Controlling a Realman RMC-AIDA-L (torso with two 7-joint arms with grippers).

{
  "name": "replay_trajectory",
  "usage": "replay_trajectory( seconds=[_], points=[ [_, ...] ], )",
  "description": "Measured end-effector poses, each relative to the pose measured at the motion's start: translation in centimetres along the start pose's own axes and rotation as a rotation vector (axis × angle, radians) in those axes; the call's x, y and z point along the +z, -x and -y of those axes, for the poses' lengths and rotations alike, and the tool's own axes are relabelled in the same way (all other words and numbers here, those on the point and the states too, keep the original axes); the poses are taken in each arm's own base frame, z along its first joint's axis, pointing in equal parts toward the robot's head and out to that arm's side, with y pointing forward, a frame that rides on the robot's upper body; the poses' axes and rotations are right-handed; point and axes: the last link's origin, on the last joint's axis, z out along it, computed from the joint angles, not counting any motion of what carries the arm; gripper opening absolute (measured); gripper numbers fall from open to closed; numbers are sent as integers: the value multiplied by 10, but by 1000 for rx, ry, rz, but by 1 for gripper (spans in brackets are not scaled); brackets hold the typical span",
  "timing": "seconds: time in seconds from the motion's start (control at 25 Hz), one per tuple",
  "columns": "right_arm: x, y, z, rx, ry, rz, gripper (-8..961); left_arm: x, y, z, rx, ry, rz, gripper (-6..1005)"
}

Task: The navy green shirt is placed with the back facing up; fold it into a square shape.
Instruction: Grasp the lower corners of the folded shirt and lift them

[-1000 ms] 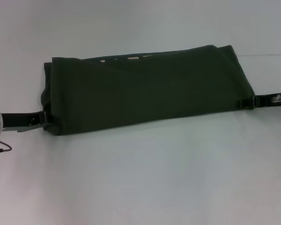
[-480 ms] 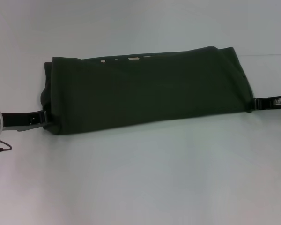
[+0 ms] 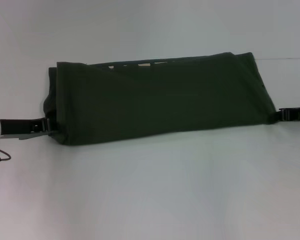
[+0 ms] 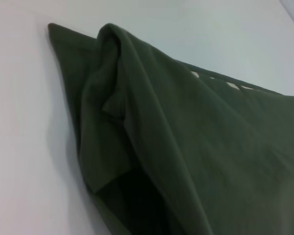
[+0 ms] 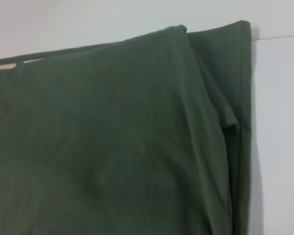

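The dark green shirt (image 3: 160,97) lies across the white tabletop (image 3: 155,195) as a long folded band; it looks soft, limp and light, best gripped at the corners. The left end effector (image 3: 48,125) and right end effector (image 3: 279,115) sit at its near corners, seemingly clamped on the cloth.

The shirt (image 3: 160,97) is covering the tips of both grippers, so jaw state is not showing. The left gripper (image 3: 49,125) is disappearing under the shirt's left edge; the right gripper (image 3: 279,115) is meeting its right corner, its arm running out of the head view. Pale lettering (image 3: 140,63) is peeking out along the far fold, too little to read. Both wrist views are cutting the shirt off.
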Motion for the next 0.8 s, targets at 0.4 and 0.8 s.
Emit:
replay_trajectory(
  seconds=[0.4,0.8],
  points=[
    [-35,-19,12,70,118,-19,31,-20,2,-5,12,62,86,12],
    [-76,-62,25,151,190,-37,32,-43,8,-6,0,95,210,12]
  ],
)
